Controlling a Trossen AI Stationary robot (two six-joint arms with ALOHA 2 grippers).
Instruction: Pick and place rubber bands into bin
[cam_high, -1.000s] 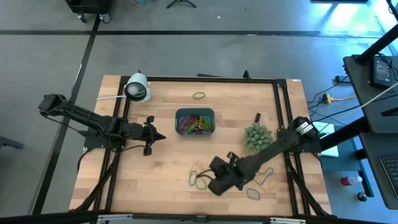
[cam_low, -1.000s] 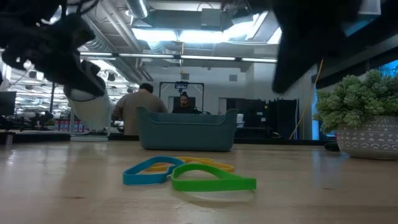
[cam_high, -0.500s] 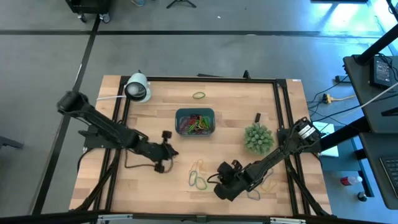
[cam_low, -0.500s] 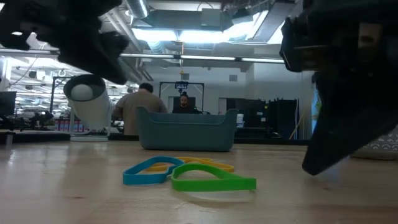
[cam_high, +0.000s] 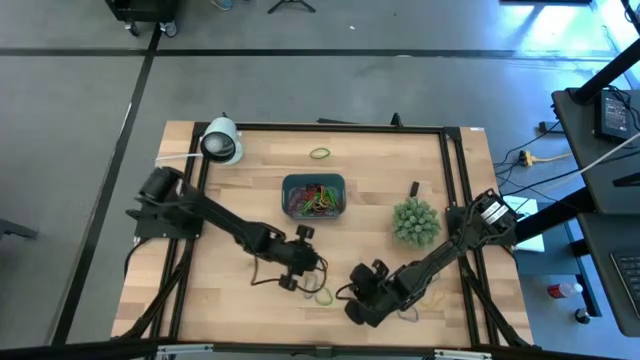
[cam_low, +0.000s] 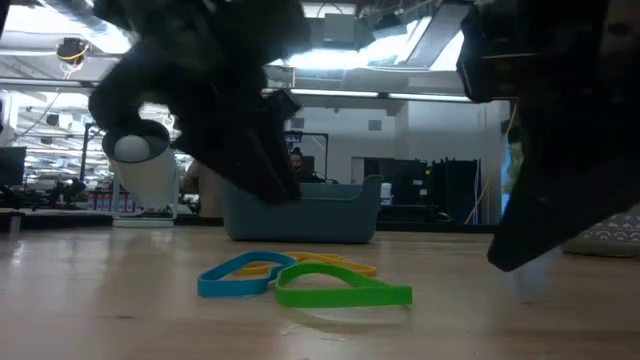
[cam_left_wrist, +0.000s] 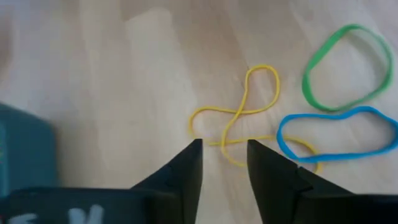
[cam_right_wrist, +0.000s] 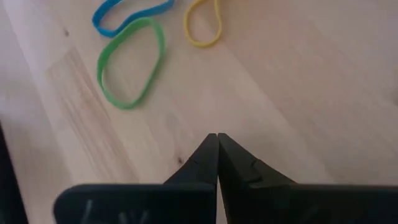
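Observation:
Loose rubber bands lie flat on the wood near the front centre (cam_high: 320, 292): a twisted yellow one (cam_left_wrist: 239, 115), a green one (cam_left_wrist: 345, 65) and a blue one (cam_left_wrist: 336, 134). They also show in the low view (cam_low: 300, 280). The teal bin (cam_high: 313, 195) farther back holds several bands. My left gripper (cam_high: 300, 265) is open, above the yellow band; in its wrist view (cam_left_wrist: 224, 149) the fingers stand on either side of it, clear of it. My right gripper (cam_high: 360, 300) is shut and empty (cam_right_wrist: 217, 140), low over bare wood right of the bands.
A spiky green plant (cam_high: 415, 222) stands at the right, with a small black block (cam_high: 414, 188) behind it. A white dome (cam_high: 221, 142) sits at the far left corner. One green band (cam_high: 319, 153) lies behind the bin. More bands (cam_high: 432, 295) lie under my right arm.
My left gripper has swung from the table's left side toward the right and the near edge, past the bin, and now stands over the loose bands. My right gripper has gone down and a little toward the near edge, close to the wood. The bands have not moved.

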